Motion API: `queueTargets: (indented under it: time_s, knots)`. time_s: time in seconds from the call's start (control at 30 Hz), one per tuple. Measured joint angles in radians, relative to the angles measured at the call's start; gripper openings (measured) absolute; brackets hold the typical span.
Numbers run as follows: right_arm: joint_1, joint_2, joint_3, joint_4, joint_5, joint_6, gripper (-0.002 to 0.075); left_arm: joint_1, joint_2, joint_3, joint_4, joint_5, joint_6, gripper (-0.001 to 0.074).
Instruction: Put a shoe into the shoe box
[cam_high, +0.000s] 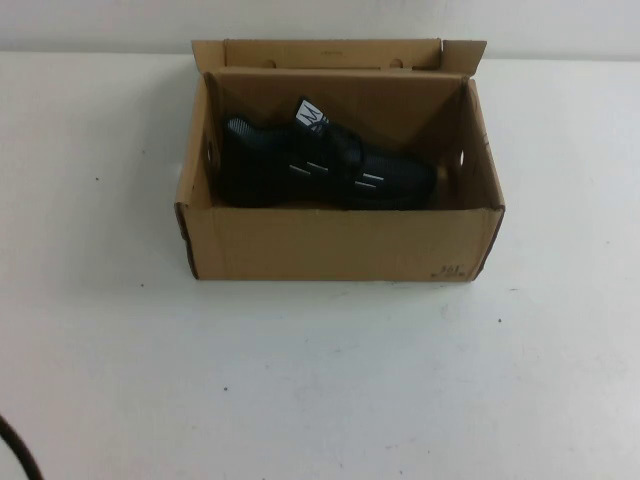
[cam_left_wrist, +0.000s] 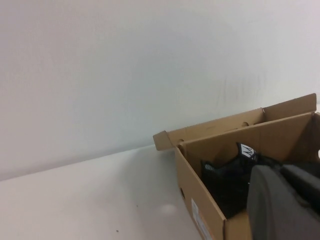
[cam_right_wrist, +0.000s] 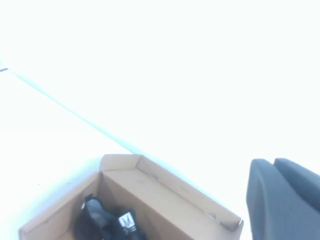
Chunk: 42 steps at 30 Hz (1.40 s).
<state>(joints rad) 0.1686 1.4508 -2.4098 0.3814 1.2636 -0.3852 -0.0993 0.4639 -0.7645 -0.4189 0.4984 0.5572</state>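
Note:
The black shoe with white dashes and a white tongue tag lies on its sole inside the brown cardboard shoe box, toe toward the box's right end. The box stands open at the middle of the table, flaps up. Neither gripper shows in the high view. In the left wrist view my left gripper hangs back from the box's near left corner, its fingers together and empty, with the shoe beyond it. In the right wrist view my right gripper is shut and empty, away from the box and the shoe.
The white table stretches around the box on all sides, with a pale wall behind it. A dark cable crosses the front left corner of the high view.

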Motion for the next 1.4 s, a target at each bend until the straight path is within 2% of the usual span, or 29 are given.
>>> queueTargets:
  time_s: [0.13, 0.23, 0.57, 0.9, 1.17, 1.4]
  knots:
    - [0.000, -0.096, 0.145, -0.009, -0.042, 0.000, -0.0015, 0.000, -0.029, 0.057, -0.030, -0.014, -0.017, -0.0001]
    - [0.000, -0.194, 0.323, -0.031, -0.115, 0.000, -0.0015, 0.000, -0.031, 0.076, -0.063, -0.024, -0.019, -0.0001]
    - [-0.001, -0.654, 1.125, -0.090, -0.554, 0.002, -0.0015, 0.000, -0.031, 0.082, -0.084, -0.055, -0.005, -0.0001]
    - [-0.001, -1.086, 1.876, -0.088, -0.881, 0.011, -0.0015, 0.000, -0.031, 0.082, -0.084, -0.048, -0.003, -0.0001]
    - [-0.001, -1.289, 2.145, -0.061, -1.146, 0.011, -0.0015, 0.000, -0.031, 0.082, -0.084, -0.045, -0.001, -0.0001]
    - [-0.002, -1.306, 2.205, -0.055, -1.200, 0.011, -0.0015, 0.000, -0.031, 0.082, -0.084, -0.045, -0.001, -0.0001]
